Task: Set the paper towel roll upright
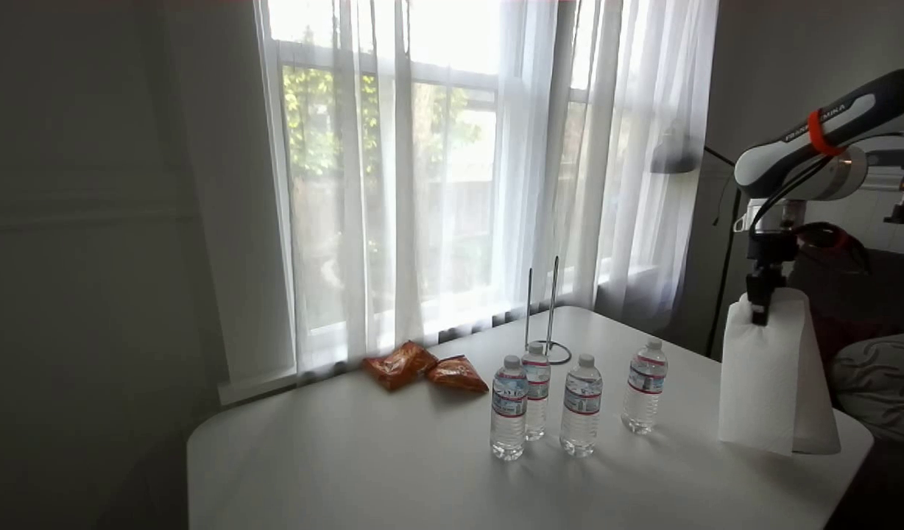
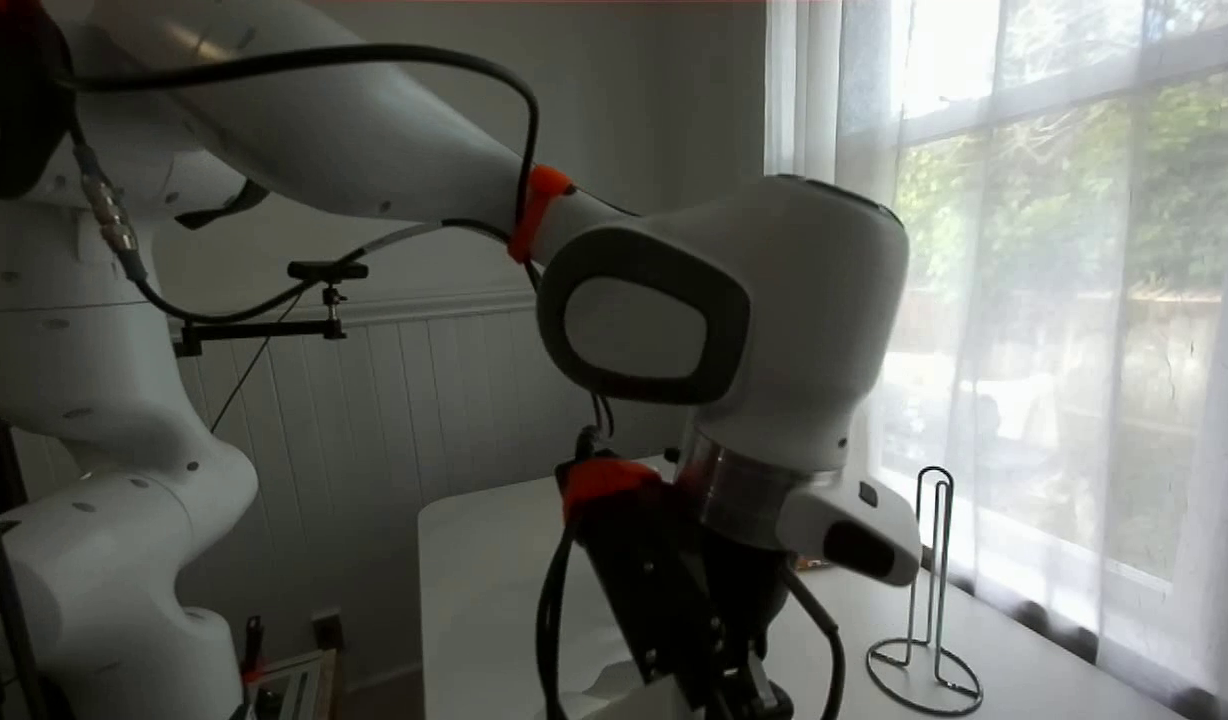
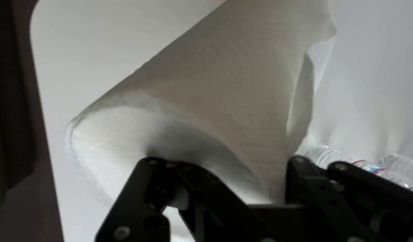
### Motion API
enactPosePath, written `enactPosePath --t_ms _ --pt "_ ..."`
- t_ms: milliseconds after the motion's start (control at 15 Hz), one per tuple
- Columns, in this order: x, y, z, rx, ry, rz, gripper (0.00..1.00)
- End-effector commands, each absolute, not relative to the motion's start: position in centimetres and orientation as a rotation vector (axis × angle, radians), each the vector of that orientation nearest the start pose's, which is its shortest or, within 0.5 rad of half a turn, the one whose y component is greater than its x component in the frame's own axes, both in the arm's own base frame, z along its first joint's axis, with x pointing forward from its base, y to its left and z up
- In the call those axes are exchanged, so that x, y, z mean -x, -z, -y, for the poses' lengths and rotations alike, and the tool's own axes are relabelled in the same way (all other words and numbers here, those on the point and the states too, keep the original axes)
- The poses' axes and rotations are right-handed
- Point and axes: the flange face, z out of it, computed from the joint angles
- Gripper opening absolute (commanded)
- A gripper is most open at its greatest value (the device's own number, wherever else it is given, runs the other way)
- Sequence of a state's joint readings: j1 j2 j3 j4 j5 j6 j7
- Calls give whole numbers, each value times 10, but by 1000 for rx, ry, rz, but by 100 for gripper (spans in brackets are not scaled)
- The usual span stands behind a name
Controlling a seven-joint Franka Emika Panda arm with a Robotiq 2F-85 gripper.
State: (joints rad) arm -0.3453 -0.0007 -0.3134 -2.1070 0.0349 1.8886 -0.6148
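Looming closest to the lens, the robot arm (image 2: 444, 160) is filling much of an exterior view; being the only arm, it is the one serving this job. Beneath it the white table (image 1: 393, 471) is spreading out, and over its end the paper towel roll (image 1: 761, 375) is showing tall and white. Its long axis appears to be running downward, close to vertical, with one lower edge flaring sideways; whether its base is touching the tabletop cannot be told. Above it, the gripper (image 3: 226, 161) is pointing down and appears to be gripping the upper end, its fingers (image 1: 761, 291) standing apart with paper bunching between them. Whether they are clamping the body or only loose outer sheets is not showing. So the roll is lying directly below the gripper, nearly all its length under the fingertips. Smallest, the nearest water bottle (image 1: 645, 386) is standing near the roll, apart from it. Judging from this, the coming move is calling for a straight descent, axis plumb, until the base is bearing flat; the flared sheet could be folding under and tipping it.
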Motion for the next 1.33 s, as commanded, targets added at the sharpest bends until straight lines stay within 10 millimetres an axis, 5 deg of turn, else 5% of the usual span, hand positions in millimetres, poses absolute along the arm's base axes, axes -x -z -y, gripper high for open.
enactPosePath --t_ms 0,200,667,800,933,1267 --pt "-418 -427 286 3170 -137 -70 6" --pt "-425 -433 261 3298 31 -65 6" --pt "-421 -411 218 3462 376 -72 6" --pt "-418 -407 213 3480 399 -106 49" --pt "-414 -409 209 3490 424 -139 53" --pt "-407 -424 206 3479 447 -192 88"
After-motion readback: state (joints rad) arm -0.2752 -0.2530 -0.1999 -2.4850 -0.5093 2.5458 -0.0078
